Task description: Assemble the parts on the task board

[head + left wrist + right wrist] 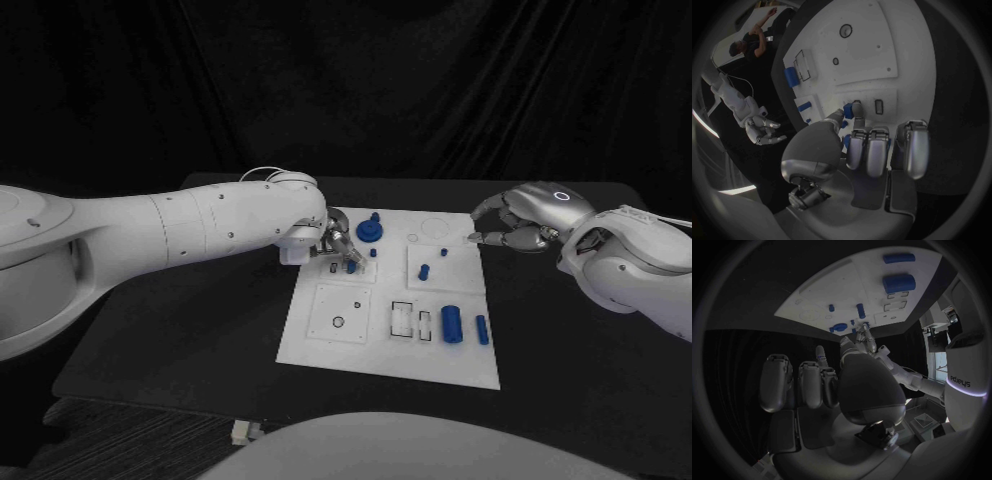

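The white task board (378,345) lies in the middle of the table. My left hand (326,243) reaches over its far left part, and its thumb and a finger pinch a small blue part (848,112) close to the board, beside a small slot (879,106). A blue knobbed part (369,231) stands just beyond that hand. A blue peg (424,270) stands mid-board. A thick blue cylinder (451,324) and a thin blue bar (482,329) lie near the right edge. My right hand (519,226) hovers off the far right corner, fingers curled in, with nothing visible in them.
Empty outlined recesses (413,321) and a small ring hole (338,323) sit on the near half of the board. The black table (188,330) spreads around the board. Dark curtains close the back.
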Available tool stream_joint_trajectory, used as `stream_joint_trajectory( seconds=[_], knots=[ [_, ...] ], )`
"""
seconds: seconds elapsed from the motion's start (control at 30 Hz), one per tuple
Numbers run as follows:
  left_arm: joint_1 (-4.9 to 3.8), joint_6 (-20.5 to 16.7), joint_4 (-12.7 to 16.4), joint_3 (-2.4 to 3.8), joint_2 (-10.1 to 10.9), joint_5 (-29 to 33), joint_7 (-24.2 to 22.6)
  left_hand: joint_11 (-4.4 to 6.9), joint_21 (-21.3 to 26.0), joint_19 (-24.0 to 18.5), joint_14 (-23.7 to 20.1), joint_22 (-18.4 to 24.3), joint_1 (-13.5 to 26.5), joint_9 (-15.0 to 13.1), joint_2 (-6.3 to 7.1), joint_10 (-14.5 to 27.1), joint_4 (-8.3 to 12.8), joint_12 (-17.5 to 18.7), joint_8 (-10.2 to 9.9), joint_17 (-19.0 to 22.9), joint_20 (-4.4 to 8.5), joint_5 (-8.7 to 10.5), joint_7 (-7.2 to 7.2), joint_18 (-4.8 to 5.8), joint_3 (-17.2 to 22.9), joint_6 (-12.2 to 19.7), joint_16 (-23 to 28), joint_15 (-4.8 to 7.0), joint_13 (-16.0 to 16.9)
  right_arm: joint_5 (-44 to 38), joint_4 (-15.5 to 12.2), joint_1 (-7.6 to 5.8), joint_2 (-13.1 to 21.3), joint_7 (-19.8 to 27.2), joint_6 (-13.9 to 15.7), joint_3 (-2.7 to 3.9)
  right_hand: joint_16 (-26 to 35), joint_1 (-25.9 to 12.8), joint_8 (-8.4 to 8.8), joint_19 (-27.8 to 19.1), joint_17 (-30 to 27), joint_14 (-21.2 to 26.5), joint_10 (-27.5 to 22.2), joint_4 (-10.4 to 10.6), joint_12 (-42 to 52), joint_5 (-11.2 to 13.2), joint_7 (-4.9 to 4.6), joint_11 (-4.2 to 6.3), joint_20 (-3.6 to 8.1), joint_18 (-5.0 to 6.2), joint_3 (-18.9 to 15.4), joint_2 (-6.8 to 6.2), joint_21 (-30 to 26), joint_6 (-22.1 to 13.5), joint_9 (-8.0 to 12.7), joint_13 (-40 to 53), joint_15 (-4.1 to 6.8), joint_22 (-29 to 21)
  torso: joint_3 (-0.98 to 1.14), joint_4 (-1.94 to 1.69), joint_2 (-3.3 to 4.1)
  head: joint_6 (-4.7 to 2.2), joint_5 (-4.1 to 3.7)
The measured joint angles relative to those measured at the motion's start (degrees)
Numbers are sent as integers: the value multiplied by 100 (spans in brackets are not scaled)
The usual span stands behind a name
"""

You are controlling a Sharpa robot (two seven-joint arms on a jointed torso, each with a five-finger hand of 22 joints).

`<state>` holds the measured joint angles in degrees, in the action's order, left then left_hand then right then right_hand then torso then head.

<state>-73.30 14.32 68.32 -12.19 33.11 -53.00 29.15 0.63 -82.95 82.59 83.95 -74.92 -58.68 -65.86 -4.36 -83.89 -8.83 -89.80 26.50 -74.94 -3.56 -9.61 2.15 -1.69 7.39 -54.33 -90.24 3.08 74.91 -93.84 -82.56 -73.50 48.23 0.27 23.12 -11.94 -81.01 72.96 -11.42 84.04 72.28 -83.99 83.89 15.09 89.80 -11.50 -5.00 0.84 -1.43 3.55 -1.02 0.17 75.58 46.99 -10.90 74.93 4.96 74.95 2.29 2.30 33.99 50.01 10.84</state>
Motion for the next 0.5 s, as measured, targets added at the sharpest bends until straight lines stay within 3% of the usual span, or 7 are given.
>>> stream_joint_trajectory(
  seconds=[0.23, 0.5],
  knots=[
    [0, 29, -5, 0, 3, 0, 4, 21, 29, -7, 0, 0, -219, -9, 29, -21, 226, 0, -79, 1, 7, -580, 1, -1, 226, 60, 0, 0, 0, 0, 2, 1, 0, -6, -6, 0, 0, 0, 0, 0, 0, 0, 0, 0, 0, 0, 0, 0, 0, 0, 0, 0, 0, 0, 5, 0, 0, -1, 0, 1, -1, 0, 5],
    [0, 52, -12, 1, 0, 0, 2, 21, 75, -27, 0, 1, -274, 27, 85, -21, 376, 0, -194, 1, 27, -769, -18, -1, 411, 81, 0, 0, 0, 0, 5, 10, -1, -9, -10, 0, 0, 0, 0, 0, 1, 0, 0, 0, 0, 0, 0, 0, 0, 0, 0, 0, 0, 0, 4, -1, 0, -1, 1, 0, 0, 0, 17]
  ],
)
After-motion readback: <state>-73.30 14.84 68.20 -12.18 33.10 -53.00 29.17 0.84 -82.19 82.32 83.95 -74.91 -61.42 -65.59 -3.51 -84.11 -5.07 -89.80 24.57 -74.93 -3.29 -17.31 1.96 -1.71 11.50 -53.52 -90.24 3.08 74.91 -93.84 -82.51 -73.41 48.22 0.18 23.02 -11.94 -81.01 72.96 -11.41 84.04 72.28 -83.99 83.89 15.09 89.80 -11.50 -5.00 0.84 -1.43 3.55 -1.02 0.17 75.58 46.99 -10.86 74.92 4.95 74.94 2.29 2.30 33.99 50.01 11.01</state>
